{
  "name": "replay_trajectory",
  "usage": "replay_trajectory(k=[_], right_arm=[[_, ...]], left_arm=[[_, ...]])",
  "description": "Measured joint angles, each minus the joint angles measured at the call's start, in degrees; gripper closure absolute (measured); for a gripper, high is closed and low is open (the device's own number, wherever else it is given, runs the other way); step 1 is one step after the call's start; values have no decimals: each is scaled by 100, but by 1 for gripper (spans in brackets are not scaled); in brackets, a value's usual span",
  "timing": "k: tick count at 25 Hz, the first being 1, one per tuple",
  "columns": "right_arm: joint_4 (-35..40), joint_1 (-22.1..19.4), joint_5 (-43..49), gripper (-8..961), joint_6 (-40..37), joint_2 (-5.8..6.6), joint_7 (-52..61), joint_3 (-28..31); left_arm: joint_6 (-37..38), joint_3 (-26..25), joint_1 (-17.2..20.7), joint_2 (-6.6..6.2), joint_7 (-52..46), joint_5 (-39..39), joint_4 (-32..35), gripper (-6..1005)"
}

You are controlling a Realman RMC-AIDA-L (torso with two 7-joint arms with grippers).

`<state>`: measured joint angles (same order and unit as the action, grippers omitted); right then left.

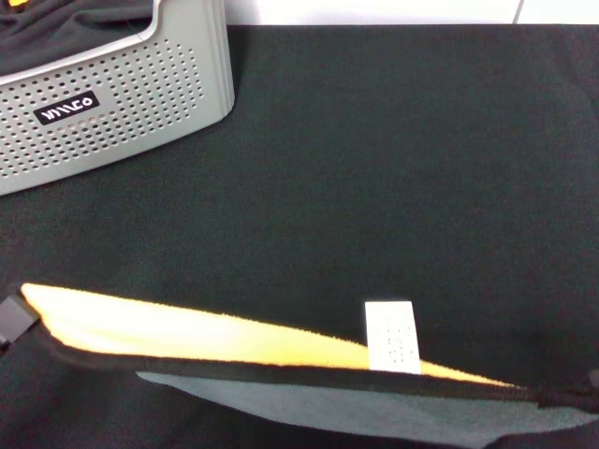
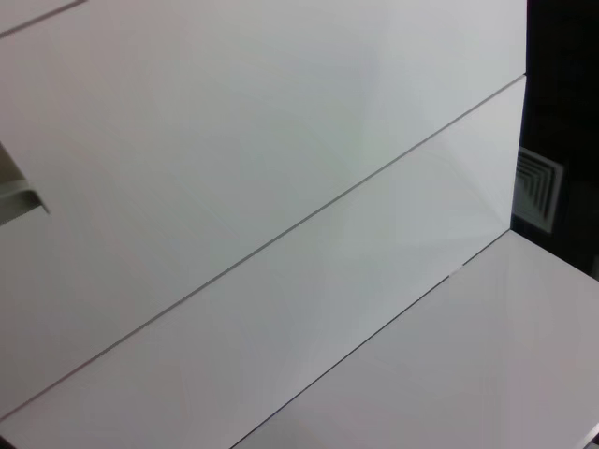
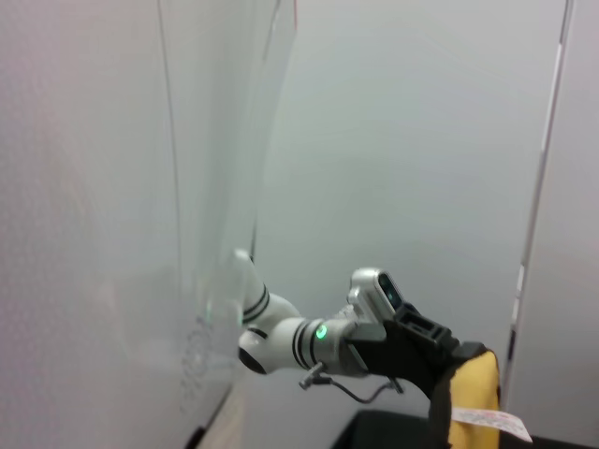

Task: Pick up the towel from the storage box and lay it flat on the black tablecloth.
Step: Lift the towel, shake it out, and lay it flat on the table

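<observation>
Towel (image 1: 187, 332) corner in left gripper (image 3: 447, 388)

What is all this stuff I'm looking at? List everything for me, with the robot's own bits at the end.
Square grey-green fleecy towel with yellow-orange reverse: one, held stretched out above the near part of the table, yellow side showing, white care tag hanging from it.
Light grey perforated plastic storage box: one, far left corner of the table, black label with white lettering; a rumpled dark cloth lies inside.
Large matte black tablecloth: one, covering the table.
White wall panels: behind the table.
Left gripper: black, on a silver arm, holding the towel's left corner.
Right gripper: barely visible at the towel's right corner.
</observation>
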<state>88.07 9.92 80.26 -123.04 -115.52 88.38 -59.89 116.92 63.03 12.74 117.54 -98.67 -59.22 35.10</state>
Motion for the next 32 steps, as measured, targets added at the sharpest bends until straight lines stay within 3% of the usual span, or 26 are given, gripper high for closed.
replay_trajectory(k=[10, 14, 18, 23, 26, 32], right_arm=[[-363, 18, -30, 839, -15, 43, 79, -492], [-780, 122, 150, 838, 21, 52, 66, -411], [-1365, 324, 626, 836, 312, 36, -59, -119], [-1954, 515, 1117, 835, 894, 49, -259, 35], [-2277, 693, 1401, 834, 1239, 54, -350, 109], [-2902, 1058, 1865, 832, 2121, 55, -415, 119]], left_arm=[[6, 114, 233, 3, -19, 5, 44, 989], [-17, 68, 99, 0, 80, -16, -305, 989], [-41, -253, -392, 13, 305, -69, -1032, 989], [-267, -348, -1327, -5, 680, -138, -1923, 988], [-839, -323, -1987, 25, 751, -139, -2291, 988], [-1870, -342, -2847, 176, 873, -132, -2677, 988]])
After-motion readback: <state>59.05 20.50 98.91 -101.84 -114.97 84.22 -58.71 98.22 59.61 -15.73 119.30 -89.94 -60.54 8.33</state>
